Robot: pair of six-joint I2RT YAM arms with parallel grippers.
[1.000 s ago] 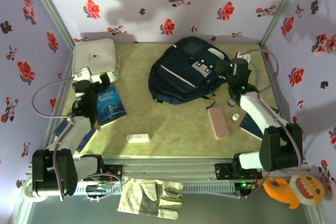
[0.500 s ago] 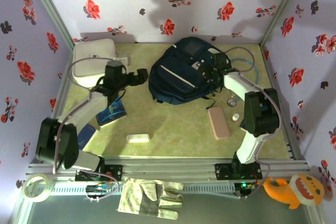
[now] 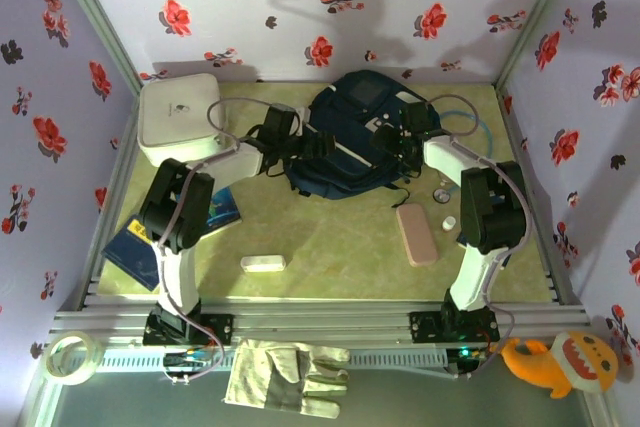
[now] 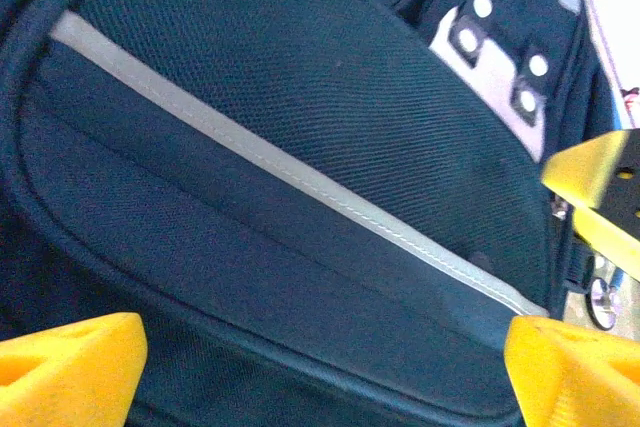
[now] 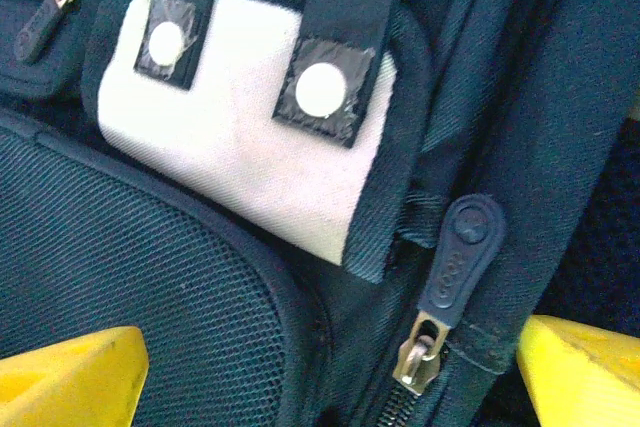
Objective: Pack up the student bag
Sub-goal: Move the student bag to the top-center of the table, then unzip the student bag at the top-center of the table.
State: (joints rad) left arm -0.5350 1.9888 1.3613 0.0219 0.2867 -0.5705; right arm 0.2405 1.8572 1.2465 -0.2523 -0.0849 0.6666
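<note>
Navy student bag (image 3: 342, 169) lies at the far middle of the bench (image 3: 330, 237), with left hand (image 3: 320, 144) and right hand (image 3: 398, 142) both spread apart over it. On closing, the right hand may miss the zipper pull (image 5: 455, 257) and pinch only cloth.

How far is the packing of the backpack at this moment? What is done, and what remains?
Done: nothing looks packed yet. In hand: the left gripper and the right gripper hover open over the backpack, the right one near a zipper pull. Left: open the backpack, then put in the book, the pink case and the small white case, which lie on the table.
</note>
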